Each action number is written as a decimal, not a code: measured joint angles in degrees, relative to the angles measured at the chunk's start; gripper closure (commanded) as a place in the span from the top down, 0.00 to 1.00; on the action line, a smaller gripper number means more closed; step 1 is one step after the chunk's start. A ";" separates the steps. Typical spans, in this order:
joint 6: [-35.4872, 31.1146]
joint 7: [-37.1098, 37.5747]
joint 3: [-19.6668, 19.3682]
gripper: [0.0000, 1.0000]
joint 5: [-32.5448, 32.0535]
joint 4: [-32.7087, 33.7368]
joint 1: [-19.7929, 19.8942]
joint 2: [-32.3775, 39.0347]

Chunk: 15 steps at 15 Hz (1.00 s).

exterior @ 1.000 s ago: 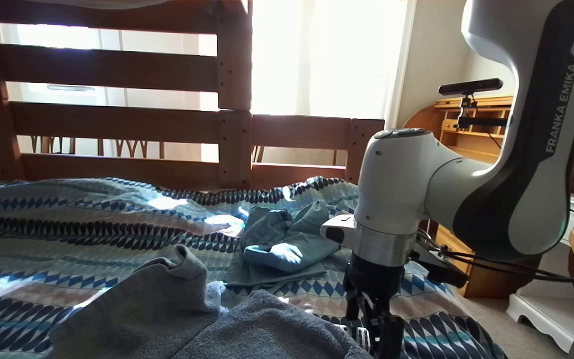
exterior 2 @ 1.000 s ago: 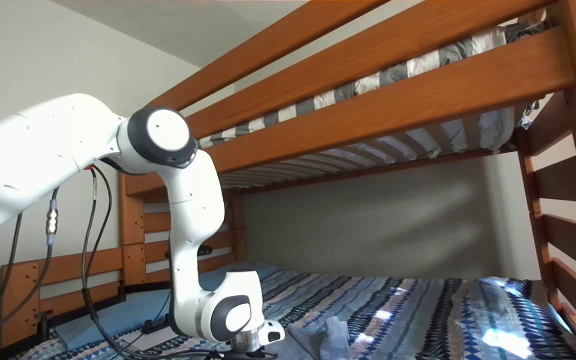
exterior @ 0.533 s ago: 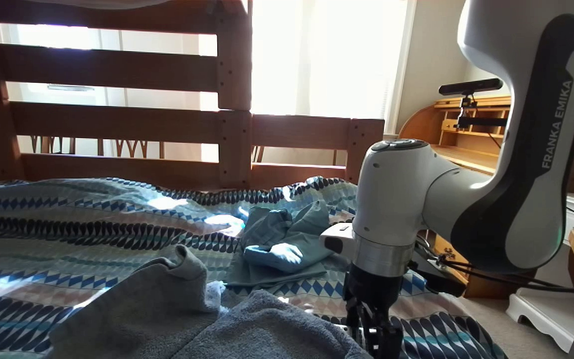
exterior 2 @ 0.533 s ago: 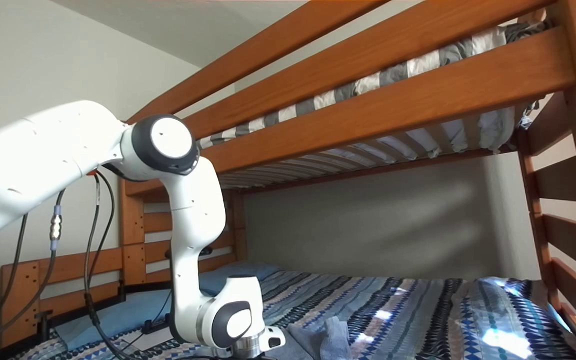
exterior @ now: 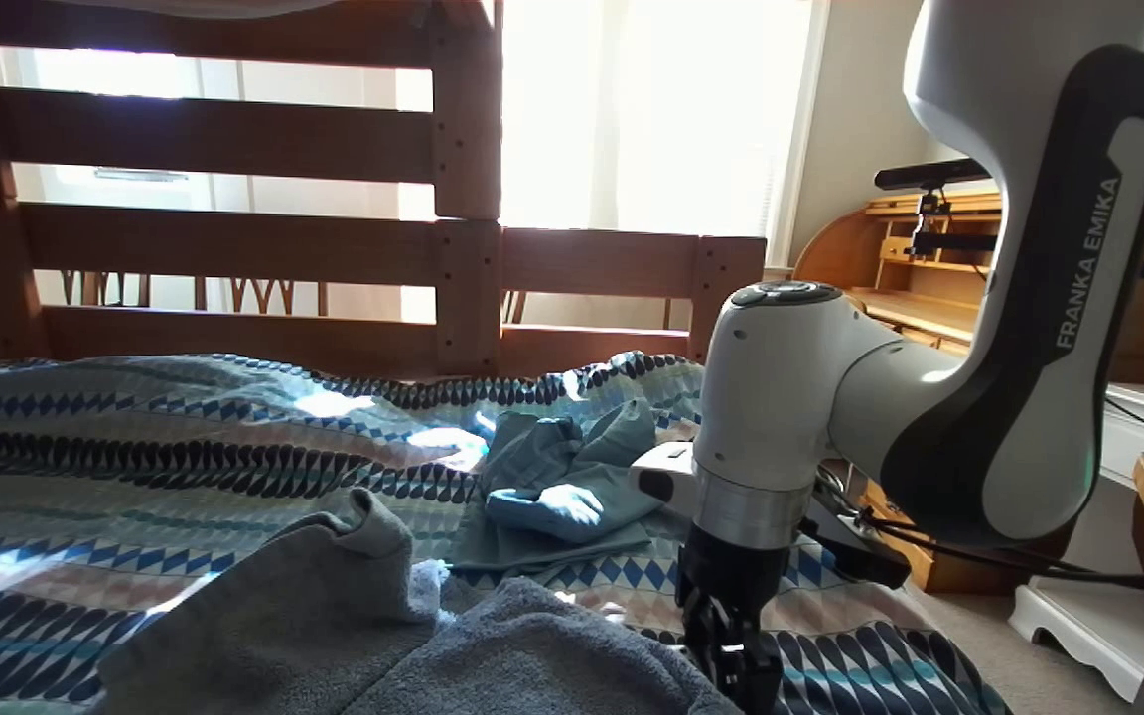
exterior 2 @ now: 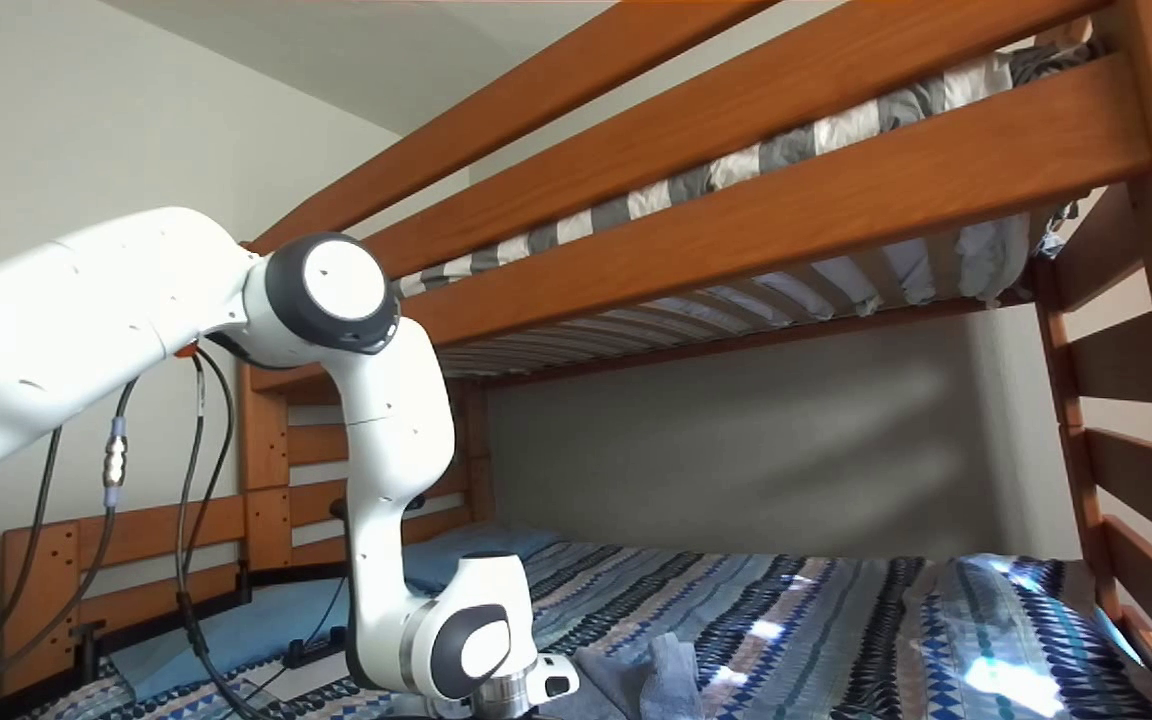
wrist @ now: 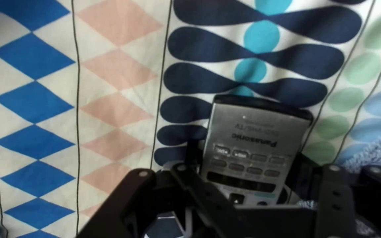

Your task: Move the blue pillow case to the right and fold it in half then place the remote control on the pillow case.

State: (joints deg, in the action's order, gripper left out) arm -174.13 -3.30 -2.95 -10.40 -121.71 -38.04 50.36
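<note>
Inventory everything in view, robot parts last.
bed: 1, brown, beside wall
quilt: 1, multicoloured, on bed
remote: 1, silver-black, on quilt
pillow case: 1, teal, on quilt
cloth: 1, grey, on quilt
pillows: seemingly 2, blue, bed's end
bedding: 1, grey-white, bed's upper level
window: at least 1, white, behind bed
desk: 1, brown, beyond bed
camera: 1, black, near desk
arm: 1, mostly white, over bed
gripper: 1, black, straddling remote
</note>
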 measured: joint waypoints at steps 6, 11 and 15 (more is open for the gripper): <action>-0.91 0.00 0.10 0.33 0.03 -0.01 1.11 -0.70; -2.79 0.54 0.87 0.33 0.17 -0.60 5.45 -3.62; -4.18 1.16 1.73 0.33 0.19 -1.27 9.04 -5.84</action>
State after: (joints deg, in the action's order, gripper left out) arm -178.31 -2.14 -1.22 -10.21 -122.99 -28.99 44.52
